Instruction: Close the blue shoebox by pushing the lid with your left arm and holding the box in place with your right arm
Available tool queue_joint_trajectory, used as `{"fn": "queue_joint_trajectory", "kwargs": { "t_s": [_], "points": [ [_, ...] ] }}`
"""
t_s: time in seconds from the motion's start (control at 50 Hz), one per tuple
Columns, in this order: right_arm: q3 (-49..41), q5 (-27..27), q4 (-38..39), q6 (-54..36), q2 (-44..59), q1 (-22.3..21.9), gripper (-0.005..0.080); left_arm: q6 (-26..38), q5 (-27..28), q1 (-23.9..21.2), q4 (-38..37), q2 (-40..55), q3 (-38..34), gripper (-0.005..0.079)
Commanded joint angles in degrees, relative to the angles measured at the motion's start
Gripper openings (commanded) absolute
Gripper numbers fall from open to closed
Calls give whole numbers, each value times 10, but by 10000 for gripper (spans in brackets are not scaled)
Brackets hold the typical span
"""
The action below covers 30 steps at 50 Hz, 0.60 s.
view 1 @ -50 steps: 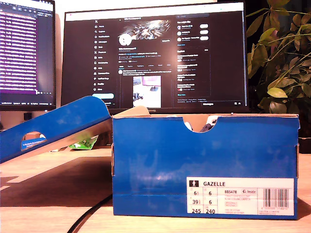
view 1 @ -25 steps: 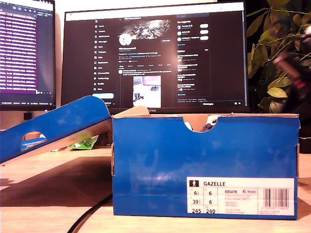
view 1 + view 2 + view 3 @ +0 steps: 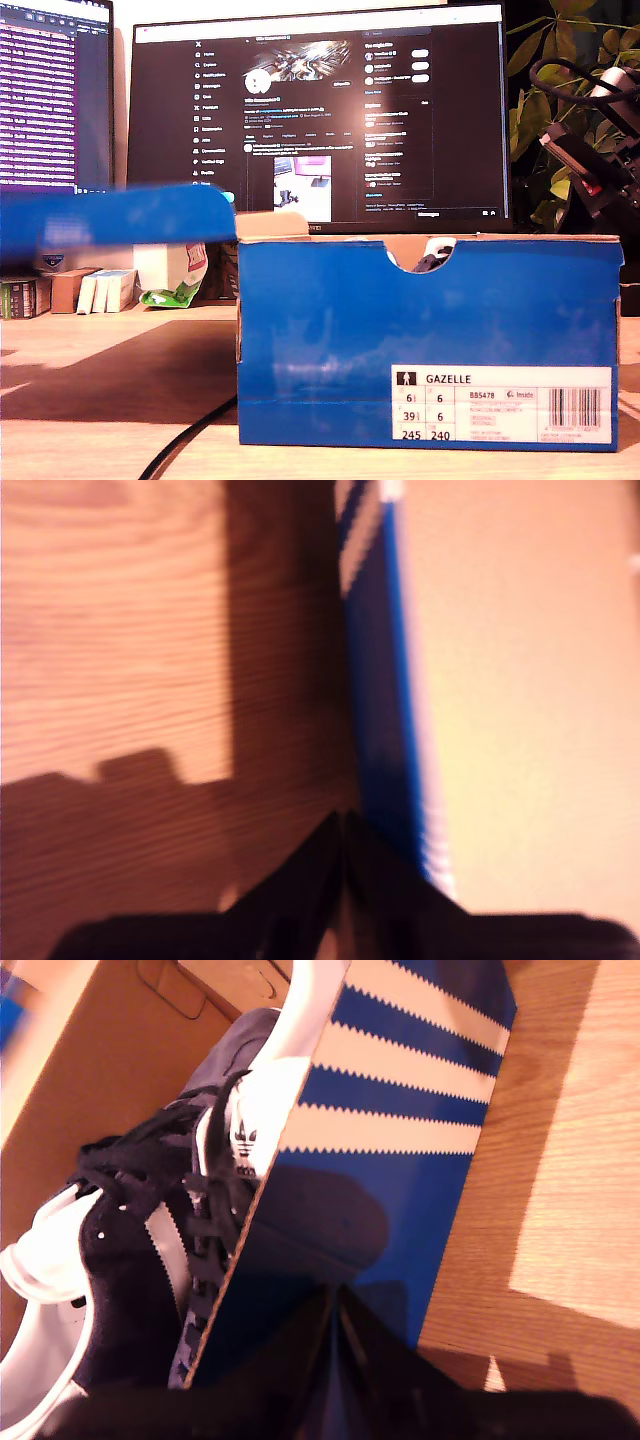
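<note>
Lid (image 3: 115, 218): level, raised over the table (image 3: 90, 350), at the exterior view's left of the shoebox (image 3: 425, 340) — its edge just ahead of my first gripper (image 3: 343, 825) fingertips.
Shoes (image 3: 130, 1250): inside the shoebox.
My second gripper (image 3: 338, 1310): fingertips pressed together over the box's outer wall (shoes just beyond).

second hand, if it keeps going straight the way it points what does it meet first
Probably the blue shoebox: my second hand points at its striped outer wall near the rim, though depth is unclear.
</note>
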Motion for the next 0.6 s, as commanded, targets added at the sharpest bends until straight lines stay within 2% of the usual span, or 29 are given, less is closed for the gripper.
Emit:
{"fn": "queue_joint_trajectory", "kwargs": {
  "t_s": [0.0, 0.26, 0.58],
  "points": [
    [5, -1, 5, 1, 4, 7, -10, -1, 30, -2, -10, -6, 20, -19],
    [5, -1, 5, 0, 4, 6, -10, -27, 78, -40, -29, -46, 58, -19],
    [5, -1, 5, -2, 4, 5, -10, -94, 73, -162, 12, -81, 117, -19]
  ]
}}
